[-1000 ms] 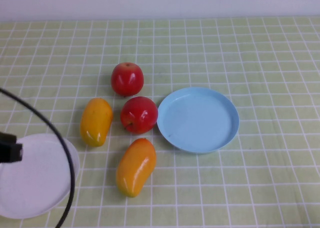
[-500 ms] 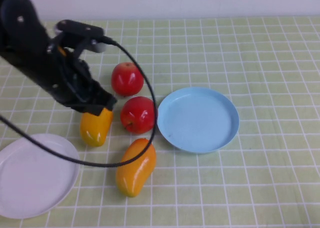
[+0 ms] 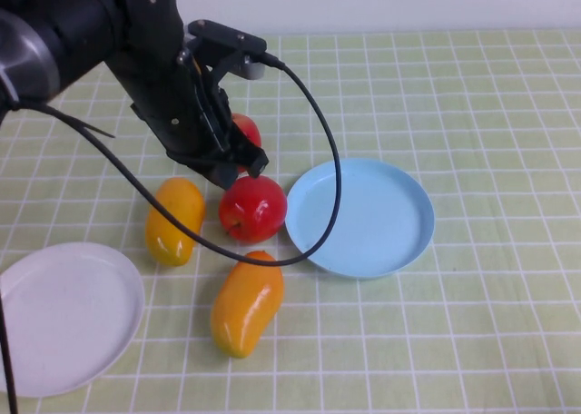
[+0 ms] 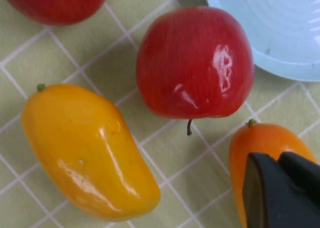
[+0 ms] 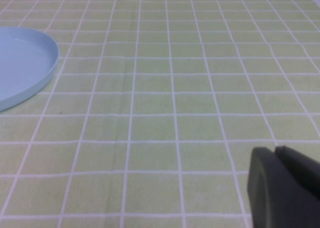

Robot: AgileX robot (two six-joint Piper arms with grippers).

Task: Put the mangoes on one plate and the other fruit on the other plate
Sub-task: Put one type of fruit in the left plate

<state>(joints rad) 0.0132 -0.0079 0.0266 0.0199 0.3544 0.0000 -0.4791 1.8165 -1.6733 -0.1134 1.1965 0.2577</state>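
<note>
Two red apples lie mid-table: the near apple (image 3: 252, 208) (image 4: 195, 63) shows fully, while the far apple (image 3: 245, 129) (image 4: 55, 3) is partly hidden by my left arm. One mango (image 3: 174, 220) (image 4: 90, 150) lies left of the near apple, and the second mango (image 3: 246, 301) (image 4: 257, 140) lies in front of it. The light blue plate (image 3: 360, 216) (image 4: 280, 28) (image 5: 20, 63) is empty, right of the apples. The white plate (image 3: 68, 316) sits empty at front left. My left gripper (image 3: 243, 166) (image 4: 277, 160) hovers shut over the apples, holding nothing. My right gripper (image 5: 276, 155) is shut above bare cloth right of the blue plate.
A green checked cloth (image 3: 490, 114) covers the table. The left arm's black cable (image 3: 327, 187) loops over the blue plate's left rim and down past the near apple. A white wall runs along the back.
My left arm has swung in from the left edge, across the left mango, to above the two apples. The fruit and plates have not moved.
</note>
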